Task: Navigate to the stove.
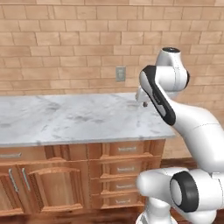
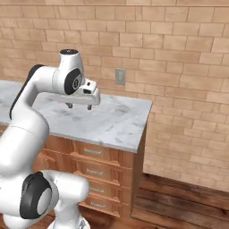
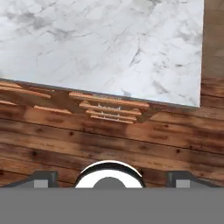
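The stove is out of view. My gripper (image 2: 78,106) hangs over the floor in front of the right part of a white marble countertop (image 2: 114,123), pointing down. Its fingers stand wide apart and hold nothing. In the left base view the gripper (image 1: 143,102) is partly hidden behind my forearm, in front of the countertop (image 1: 65,118). In the hand view the fingertips (image 3: 43,178) show at the bottom, below the marble top (image 3: 109,43) and the drawer fronts below its edge.
Wooden base cabinets with a stack of drawers (image 1: 124,168) carry the counter, which ends at its right corner (image 2: 150,105). A brick wall with a grey outlet (image 2: 120,76) runs behind. Open wooden floor (image 2: 183,197) lies right of the counter.
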You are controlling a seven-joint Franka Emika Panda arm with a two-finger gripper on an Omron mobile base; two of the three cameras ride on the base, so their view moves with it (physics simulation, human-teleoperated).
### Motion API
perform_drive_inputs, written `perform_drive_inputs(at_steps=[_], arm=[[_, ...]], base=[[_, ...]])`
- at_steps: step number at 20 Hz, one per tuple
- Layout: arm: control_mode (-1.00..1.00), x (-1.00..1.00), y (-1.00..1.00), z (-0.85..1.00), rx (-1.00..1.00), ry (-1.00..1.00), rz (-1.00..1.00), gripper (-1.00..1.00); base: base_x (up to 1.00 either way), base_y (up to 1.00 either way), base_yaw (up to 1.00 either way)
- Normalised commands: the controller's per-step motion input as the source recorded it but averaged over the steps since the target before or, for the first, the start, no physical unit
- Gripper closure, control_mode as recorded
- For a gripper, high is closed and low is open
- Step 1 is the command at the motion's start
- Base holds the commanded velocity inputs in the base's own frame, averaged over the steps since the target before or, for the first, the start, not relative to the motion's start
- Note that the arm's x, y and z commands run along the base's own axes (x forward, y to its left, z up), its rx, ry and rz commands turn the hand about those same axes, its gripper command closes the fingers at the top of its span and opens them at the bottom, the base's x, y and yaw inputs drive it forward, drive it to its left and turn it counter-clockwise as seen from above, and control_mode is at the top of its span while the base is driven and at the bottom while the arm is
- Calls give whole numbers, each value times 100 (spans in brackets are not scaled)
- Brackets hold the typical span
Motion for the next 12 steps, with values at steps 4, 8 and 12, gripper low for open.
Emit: perform_drive_inputs(at_steps=[4, 8, 12], arm=[[100, 0, 0, 0, 0, 0, 0, -100], [100, 0, 0, 0, 0, 0, 0, -100], [100, 0, 0, 0, 0, 0, 0, -100]], base=[[-34, 6, 71], [-7, 4, 99], [-6, 0, 100]])
